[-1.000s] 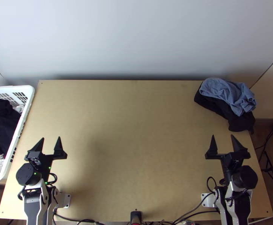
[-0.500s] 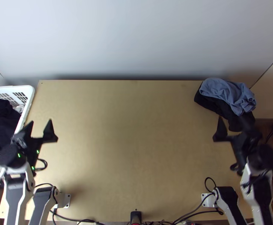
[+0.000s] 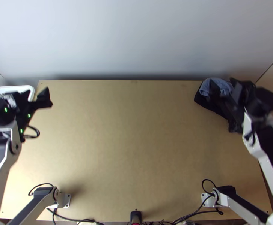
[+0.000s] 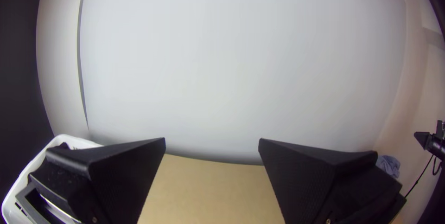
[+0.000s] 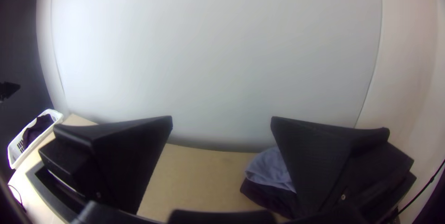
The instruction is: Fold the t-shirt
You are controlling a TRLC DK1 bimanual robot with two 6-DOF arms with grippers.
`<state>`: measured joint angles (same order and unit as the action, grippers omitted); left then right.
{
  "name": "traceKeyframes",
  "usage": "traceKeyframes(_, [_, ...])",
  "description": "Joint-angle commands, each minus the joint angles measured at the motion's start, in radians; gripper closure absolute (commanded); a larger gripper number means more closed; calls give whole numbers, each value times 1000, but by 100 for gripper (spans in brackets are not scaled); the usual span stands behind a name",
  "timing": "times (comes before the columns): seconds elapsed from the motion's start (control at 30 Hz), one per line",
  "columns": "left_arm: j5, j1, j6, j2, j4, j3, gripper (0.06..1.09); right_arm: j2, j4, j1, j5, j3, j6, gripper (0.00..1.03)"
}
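At the table's two o'clock, a bunched blue cloth (image 3: pixel 224 87) lies on a black cloth (image 3: pixel 205 105). The right gripper (image 3: pixel 222 80) overlaps them, fingers wide apart; its wrist view shows the blue cloth between them, partly hidden behind one. At ten o'clock, the left gripper's (image 3: pixel 37 90) fingers stand apart near the white laundry basket (image 3: pixel 10 89).

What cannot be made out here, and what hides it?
Blue cloth, right part: top view, behind the right end effector.
Dark cloth, middle: top view, under the blue cloth.
Basket, left end: top view, cut off by the edge; most contents, behind the left end effector.
Whether either cloth is the t-shirt: top view, both lie bunched.
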<state>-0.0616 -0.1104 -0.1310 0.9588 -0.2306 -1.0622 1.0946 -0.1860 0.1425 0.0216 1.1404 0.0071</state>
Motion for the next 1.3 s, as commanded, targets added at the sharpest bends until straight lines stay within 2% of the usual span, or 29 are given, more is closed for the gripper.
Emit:
traceKeyframes(0.0, [19, 28, -4, 207, -27, -231, 11, 238, -52, 20, 1, 203, 7, 4])
traceKeyframes(0.13, [82, 29, -12, 317, -15, -283, 11, 349, -63, 19, 1, 286, 45, 4])
traceKeyframes(0.23, [89, 23, -13, 382, -10, -291, 11, 427, -99, 20, 1, 354, 99, 4])
traceKeyframes(0.33, [95, 21, -33, 414, -10, -286, 11, 468, -127, 29, 1, 398, 103, 4])
traceKeyframes(0.63, [103, -12, -50, 417, -13, -285, 11, 441, -139, 52, 1, 401, 128, 4])
traceKeyframes(1.0, [103, -161, -39, 414, -50, -237, 11, 399, -202, 152, -28, 415, 137, 4])
traceKeyframes(1.27, [103, -370, 48, 425, -39, -209, 11, 384, -233, 209, -31, 417, 152, 4])
